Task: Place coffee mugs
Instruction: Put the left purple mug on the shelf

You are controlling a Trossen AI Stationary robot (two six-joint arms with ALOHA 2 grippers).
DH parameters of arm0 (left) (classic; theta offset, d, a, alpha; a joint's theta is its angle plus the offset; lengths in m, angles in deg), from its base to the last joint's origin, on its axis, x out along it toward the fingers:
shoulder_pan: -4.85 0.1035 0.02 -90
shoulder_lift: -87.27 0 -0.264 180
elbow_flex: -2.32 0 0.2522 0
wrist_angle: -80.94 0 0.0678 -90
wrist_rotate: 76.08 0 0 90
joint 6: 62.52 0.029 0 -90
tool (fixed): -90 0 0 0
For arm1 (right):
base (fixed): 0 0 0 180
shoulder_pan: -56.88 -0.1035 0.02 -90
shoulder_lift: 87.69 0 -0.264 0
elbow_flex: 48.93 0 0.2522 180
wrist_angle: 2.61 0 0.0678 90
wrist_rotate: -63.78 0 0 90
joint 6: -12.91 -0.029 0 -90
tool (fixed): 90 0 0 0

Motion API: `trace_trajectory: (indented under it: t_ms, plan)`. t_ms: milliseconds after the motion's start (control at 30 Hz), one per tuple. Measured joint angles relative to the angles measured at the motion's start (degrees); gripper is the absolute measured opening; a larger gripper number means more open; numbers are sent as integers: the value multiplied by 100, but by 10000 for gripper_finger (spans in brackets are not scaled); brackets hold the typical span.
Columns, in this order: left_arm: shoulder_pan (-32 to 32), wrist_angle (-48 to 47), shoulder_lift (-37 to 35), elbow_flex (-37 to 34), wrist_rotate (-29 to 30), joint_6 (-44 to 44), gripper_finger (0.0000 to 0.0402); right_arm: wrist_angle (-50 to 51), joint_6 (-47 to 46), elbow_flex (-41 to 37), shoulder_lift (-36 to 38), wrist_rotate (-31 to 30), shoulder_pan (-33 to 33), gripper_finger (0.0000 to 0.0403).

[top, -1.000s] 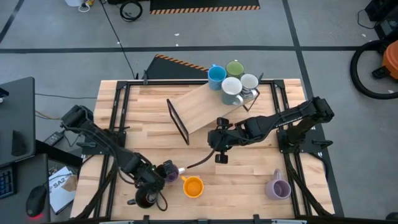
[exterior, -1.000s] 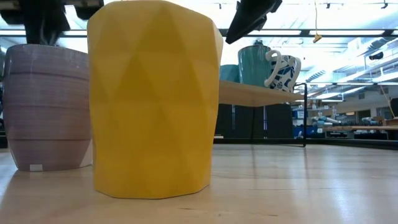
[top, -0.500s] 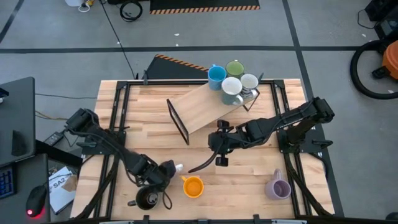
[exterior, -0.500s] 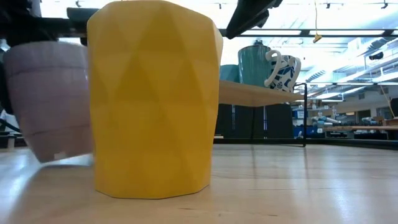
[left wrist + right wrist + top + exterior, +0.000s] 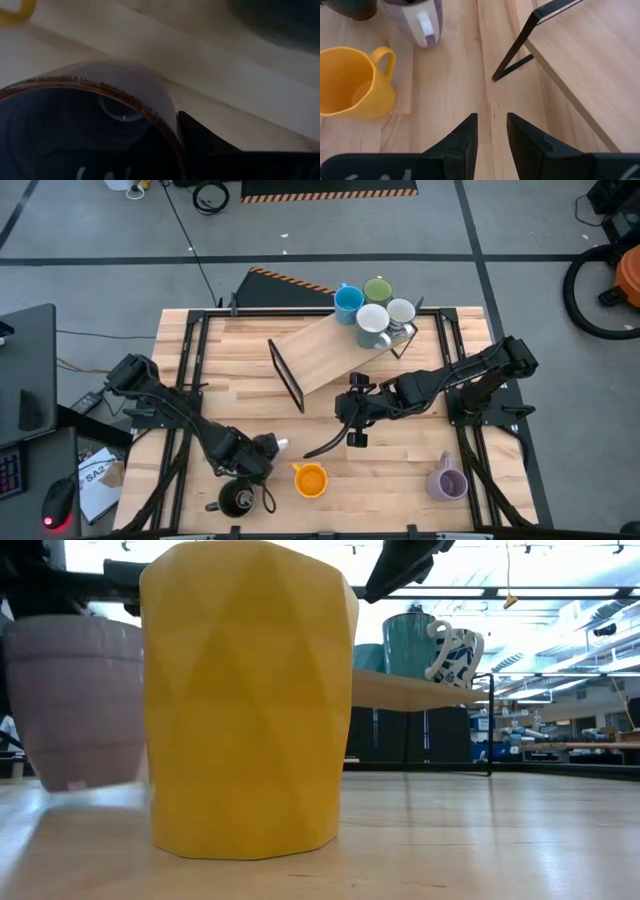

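Note:
My left gripper (image 5: 258, 456) is near the table's front left, shut on a lavender mug (image 5: 75, 700), which also shows in the right wrist view (image 5: 415, 12). An orange mug (image 5: 311, 480) stands on its base just to the right of it. A dark mug (image 5: 237, 500) stands at the front edge, and a second lavender mug (image 5: 447, 480) at the front right. Blue (image 5: 348, 302), green (image 5: 378, 288) and two white mugs (image 5: 372, 320) stand on a wooden shelf (image 5: 325, 355). My right gripper (image 5: 491, 125) hovers open at mid-table, holding nothing. My left gripper holds the lavender mug by its rim (image 5: 150, 107). One finger (image 5: 205, 145) lies against the outside of the wall; the other is lost in the dark inside of the mug. The fingers come from above, slanting in from the table's left. The mug hangs just clear of the table, a little tilted.
The shelf's black metal leg frame (image 5: 520, 45) stands on the table just beyond my right gripper. Bare wooden table (image 5: 400, 465) lies between the orange mug and the second lavender mug. Black rails (image 5: 185, 380) run along both sides of the table.
My left gripper has shut on the lavender mug's rim and raised it. The mug stood on the table beside the orange mug; now it hangs a little above the table, shifted slightly toward the left edge and tilted.

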Motion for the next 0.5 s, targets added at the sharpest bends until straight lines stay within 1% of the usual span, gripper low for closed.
trace_trajectory:
  t_ms: [67, 133, 400, 500]
  plan:
    - [55, -286, -3, 175, -121, -112, 23, 75, -20, 0, 0, -6, 0, 110]
    - [169, -491, -32, 317, -379, -324, 23, 230, -82, 1, 0, -67, 0, 110]
    - [874, -1083, -496, 714, -1481, -1628, 23, 703, -360, 2, 0, -152, -21, 110]
    - [1115, -1399, -652, 1031, -1727, -1963, 23, 871, -483, 2, 0, -182, -20, 110]
